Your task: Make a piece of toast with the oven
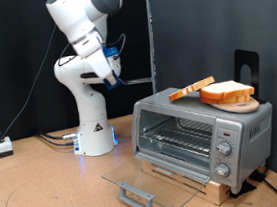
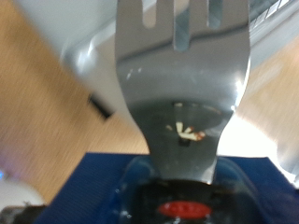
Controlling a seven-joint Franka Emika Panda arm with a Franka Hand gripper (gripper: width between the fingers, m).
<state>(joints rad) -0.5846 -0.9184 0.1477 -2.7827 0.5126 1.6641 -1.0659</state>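
Note:
The oven [image 1: 244, 130] stands on a wooden board at the exterior view's right. Its glass door [image 1: 151, 172] is folded down flat, with the grey bar handle [image 1: 136, 196] at the front, and the wire rack [image 1: 177, 134] inside is bare. The piece of toast [image 1: 191, 87] lies tilted on the oven's roof, leaning against a thicker pile of slices [image 1: 228, 93]. My gripper [image 1: 113, 78] hangs high, to the exterior view's left of the oven and apart from it. In the wrist view it is partly open, with a metal fork [image 2: 182, 75] whose tines point away.
The robot's white base [image 1: 94, 129] stands on the wooden table [image 1: 48, 189] behind the open door. Cables and a small box [image 1: 1, 147] lie at the exterior view's left. A black stand [image 1: 247, 66] rises behind the oven.

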